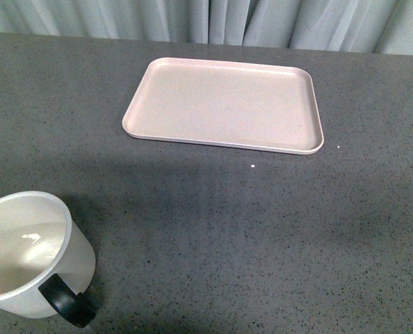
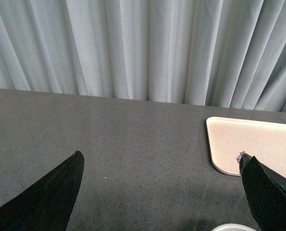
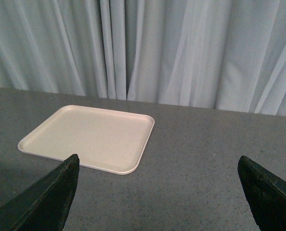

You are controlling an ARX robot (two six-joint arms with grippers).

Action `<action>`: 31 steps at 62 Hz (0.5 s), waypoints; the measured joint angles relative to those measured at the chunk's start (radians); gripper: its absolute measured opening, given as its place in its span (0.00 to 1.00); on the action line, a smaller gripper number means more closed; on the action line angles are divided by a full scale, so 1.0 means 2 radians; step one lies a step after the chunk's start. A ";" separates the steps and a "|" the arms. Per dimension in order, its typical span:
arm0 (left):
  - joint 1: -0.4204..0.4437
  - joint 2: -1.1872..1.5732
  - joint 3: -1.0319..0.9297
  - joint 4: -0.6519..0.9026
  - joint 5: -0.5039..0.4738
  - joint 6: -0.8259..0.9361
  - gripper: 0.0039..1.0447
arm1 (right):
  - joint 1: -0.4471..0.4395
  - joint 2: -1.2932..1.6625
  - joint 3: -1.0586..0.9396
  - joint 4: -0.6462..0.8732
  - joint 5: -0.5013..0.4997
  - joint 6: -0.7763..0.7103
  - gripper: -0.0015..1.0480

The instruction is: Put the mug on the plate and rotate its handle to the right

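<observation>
The white mug (image 1: pixel 33 254) stands upright on the grey table at the near left of the front view, its black handle (image 1: pixel 67 303) facing the near side; the smiley face is hidden. The pale pinkish plate (image 1: pixel 224 104) lies empty at the far centre. It also shows in the left wrist view (image 2: pixel 251 144) and in the right wrist view (image 3: pixel 90 137). Neither arm shows in the front view. My left gripper (image 2: pixel 160 192) is open over bare table, with the mug's rim (image 2: pixel 234 227) just below it. My right gripper (image 3: pixel 157 192) is open and empty, near the plate's corner.
The dark speckled grey table (image 1: pixel 262 229) runs across the front view. Pale grey curtains (image 1: pixel 213 21) hang along its far edge, and also fill the background of the left wrist view (image 2: pixel 143 48) and right wrist view (image 3: pixel 181 48).
</observation>
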 joint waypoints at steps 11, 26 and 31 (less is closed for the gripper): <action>0.000 0.000 0.000 0.000 0.000 0.000 0.91 | 0.000 0.000 0.000 0.000 0.000 0.000 0.91; 0.000 0.000 0.000 0.000 0.000 0.000 0.91 | 0.000 0.000 0.000 0.000 0.000 0.000 0.91; 0.000 0.000 0.000 0.000 0.000 0.000 0.91 | 0.000 0.000 0.000 0.000 0.000 0.000 0.91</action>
